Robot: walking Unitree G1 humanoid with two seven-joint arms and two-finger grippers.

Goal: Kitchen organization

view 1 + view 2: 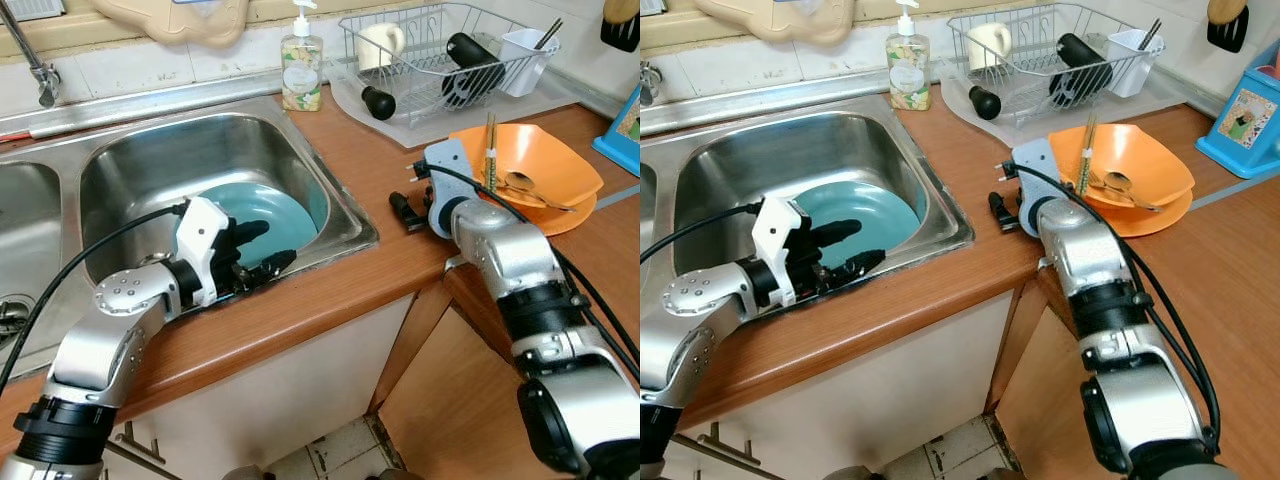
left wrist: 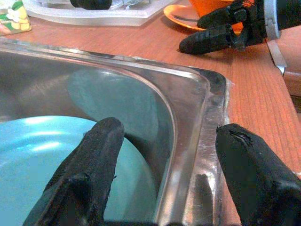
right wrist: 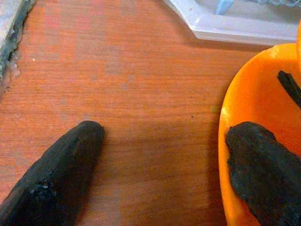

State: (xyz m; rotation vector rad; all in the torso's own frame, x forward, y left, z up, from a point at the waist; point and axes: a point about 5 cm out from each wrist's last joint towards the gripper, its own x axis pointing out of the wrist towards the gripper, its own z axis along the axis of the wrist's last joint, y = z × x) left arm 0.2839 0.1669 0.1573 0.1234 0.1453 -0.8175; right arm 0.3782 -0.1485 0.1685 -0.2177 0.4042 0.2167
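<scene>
From the head views, the left tool (image 1: 258,252) reaches over the stainless steel sink's (image 1: 330,170) front rim above the round teal plate (image 1: 285,215) lying inside. The left wrist view shows its fingers (image 2: 84,179) spread, empty, straddling that rim. The right wrist view shows the right tool (image 3: 160,174) open above the wooden tabletop (image 3: 141,94), one finger over the orange plastic plate (image 3: 254,108).

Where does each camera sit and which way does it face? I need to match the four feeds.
Eye views: on the head, looking down at the sink and counter; both arms show.
Left wrist view: along the open left gripper, straddling the sink rim beside the teal plate.
Right wrist view: along the open right gripper, over counter and orange plate.
All share the bowl.
</scene>
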